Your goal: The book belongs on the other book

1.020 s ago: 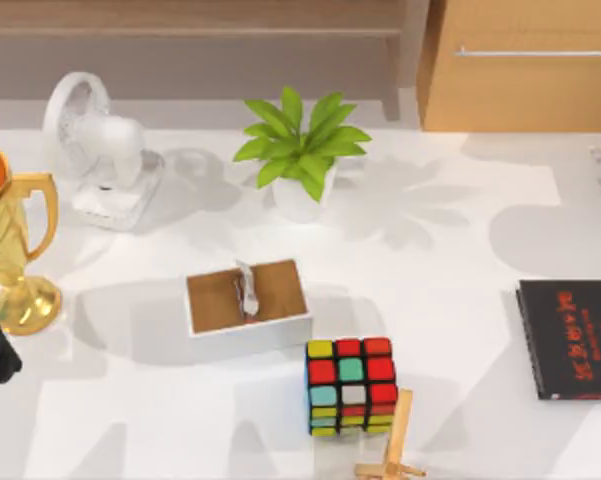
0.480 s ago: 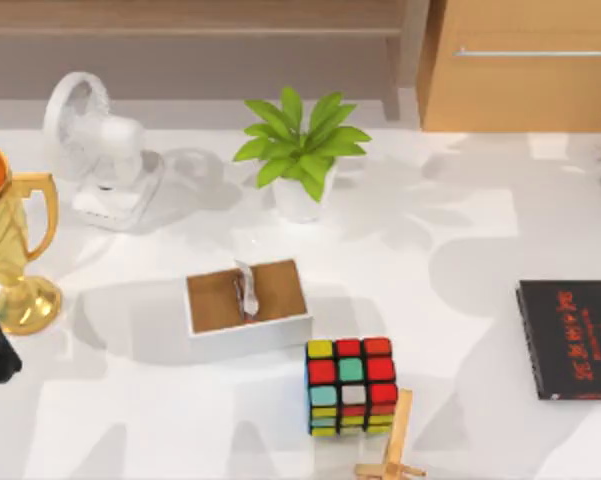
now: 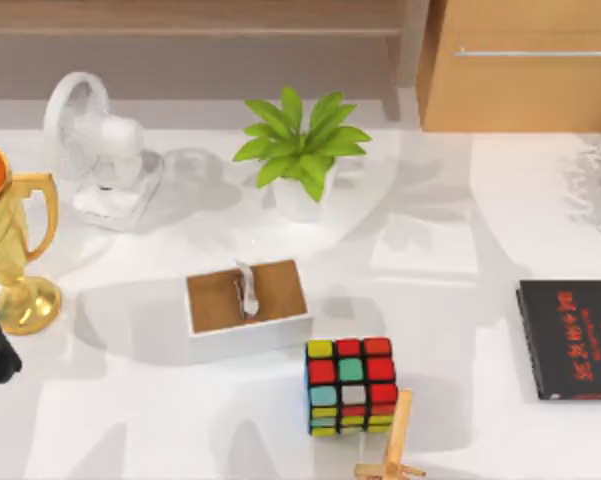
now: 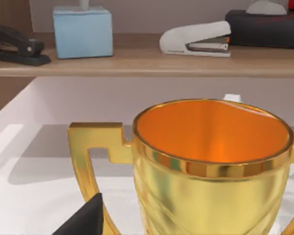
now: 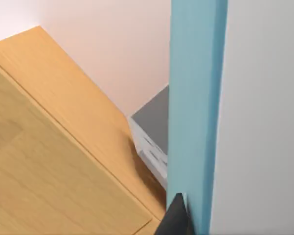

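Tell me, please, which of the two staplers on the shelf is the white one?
The white stapler lies beside the dark box; the black stapler lies left of the pale blue box.

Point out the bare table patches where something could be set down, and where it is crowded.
Open patches: between the potted plant and the black book, and in front of the tissue box toward the trophy. Crowded: the Rubik's cube with the wooden stand beside it, and the fan corner.

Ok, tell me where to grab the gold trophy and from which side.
Probably its side handle. The trophy stands upright, its cup looks too wide to pinch, and that thin loop juts out sideways with open space around it. Come down from above and pinch across its bar.
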Controlling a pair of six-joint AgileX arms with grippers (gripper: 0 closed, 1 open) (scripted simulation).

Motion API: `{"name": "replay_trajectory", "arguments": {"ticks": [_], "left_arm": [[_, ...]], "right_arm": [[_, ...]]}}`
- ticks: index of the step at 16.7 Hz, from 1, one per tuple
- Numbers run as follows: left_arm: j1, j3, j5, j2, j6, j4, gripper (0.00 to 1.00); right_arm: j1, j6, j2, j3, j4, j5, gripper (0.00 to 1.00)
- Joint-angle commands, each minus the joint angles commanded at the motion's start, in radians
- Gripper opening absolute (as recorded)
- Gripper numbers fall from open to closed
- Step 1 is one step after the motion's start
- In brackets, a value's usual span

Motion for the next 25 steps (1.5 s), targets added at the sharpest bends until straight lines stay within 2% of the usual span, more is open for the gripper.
{"name": "replay_trajectory", "arguments": {"ticks": [8, 13, 16, 25], "left_arm": [[0.000, 0.000, 0.000, 0.000, 0.000, 0.000, 1.00], [0.000, 0.000, 0.000, 0.000, 0.000, 0.000, 1.00], [0.000, 0.000, 0.000, 0.000, 0.000, 0.000, 1.00], [0.000, 0.000, 0.000, 0.000, 0.000, 0.000, 1.00]], "right_arm": [[0.336, 0.666, -0.494, -0.597, -0.196, 0.228, 0.00], [0.487, 0.954, -0.678, -0.848, -0.299, 0.302, 0.00], [0.521, 1.020, -0.716, -0.906, -0.326, 0.317, 0.00], [0.513, 1.019, -0.679, -0.906, -0.288, 0.312, 0.00]]}}
